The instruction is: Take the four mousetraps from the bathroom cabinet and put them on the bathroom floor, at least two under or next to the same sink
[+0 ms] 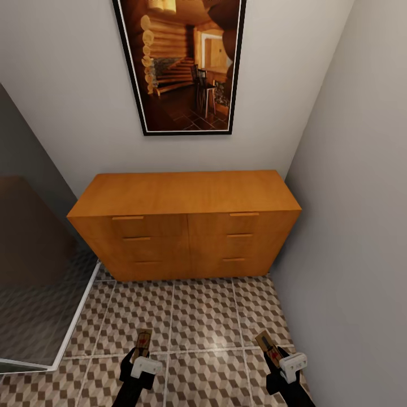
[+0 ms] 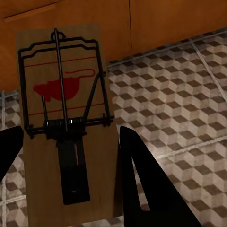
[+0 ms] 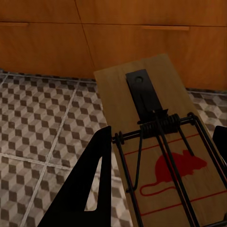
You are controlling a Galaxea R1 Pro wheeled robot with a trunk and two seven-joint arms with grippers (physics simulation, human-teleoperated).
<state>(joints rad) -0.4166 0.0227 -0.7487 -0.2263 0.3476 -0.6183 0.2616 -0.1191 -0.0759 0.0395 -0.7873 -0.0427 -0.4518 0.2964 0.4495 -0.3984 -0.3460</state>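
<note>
wooden mousetraps (image 2: 66, 127) (image 3: 156, 156) held in both tools (left (image 1: 141, 353), right (image 1: 275, 353)) above bathroom floor (image 1: 203, 316).

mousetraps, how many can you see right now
2: one mousetrap is held in the left gripper, the other mousetrap in the right gripper. Others may sit hidden inside the shut cabinet.

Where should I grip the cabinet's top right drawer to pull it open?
Grip the wooden bar handle on the top right drawer front of the cabinet, coming straight from the front. The bar lies horizontal, so jaws above and below probably suit. Both grippers hold mousetraps, so one must be freed first.
</note>
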